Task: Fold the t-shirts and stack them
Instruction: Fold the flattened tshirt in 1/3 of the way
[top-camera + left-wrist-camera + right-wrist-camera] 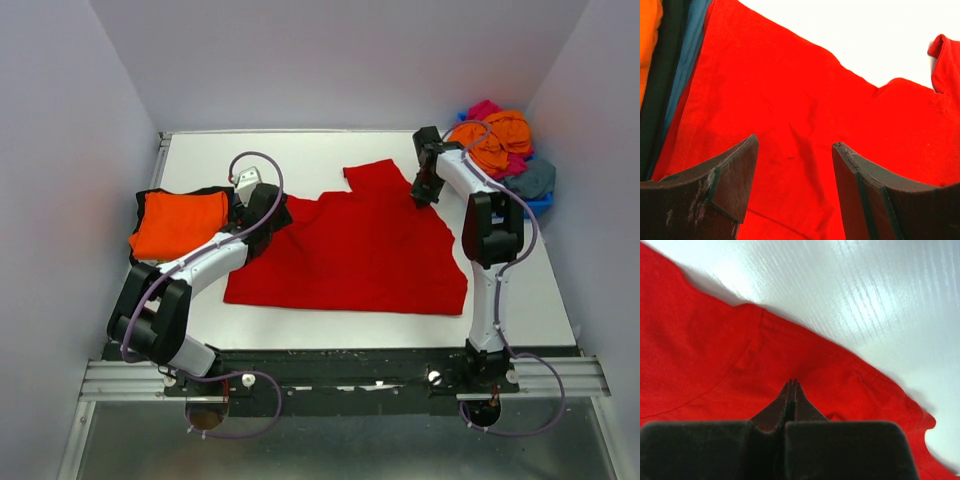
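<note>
**Two robot arms over one red t-shirt (350, 250) on a white table (300, 150)**

Three folded shirts sit stacked at the far left of the table: one orange t-shirt (180, 222) on top of one black t-shirt (148, 203) and one blue t-shirt. Just beside the stack, the left gripper (272, 212) hangs low over the red t-shirt's left side. Its two fingers (735, 170) are spread well apart with only cloth below them.

The red t-shirt lies spread flat across the middle of the table (one sleeve reaches toward the far edge). At its far right edge is the right gripper (425, 190). Its fingertips are pressed tightly together at the shoulder, and it cannot be told whether they pinch any cloth.

One blue bin (541, 204) at the far right corner holds three loose shirts: a second orange t-shirt (497, 138), a magenta t-shirt (484, 108) and a grey-blue t-shirt (532, 180).

Plain pale walls (60, 120) enclose the table on three sides. One metal rail (130, 378) runs along the near edge.
</note>
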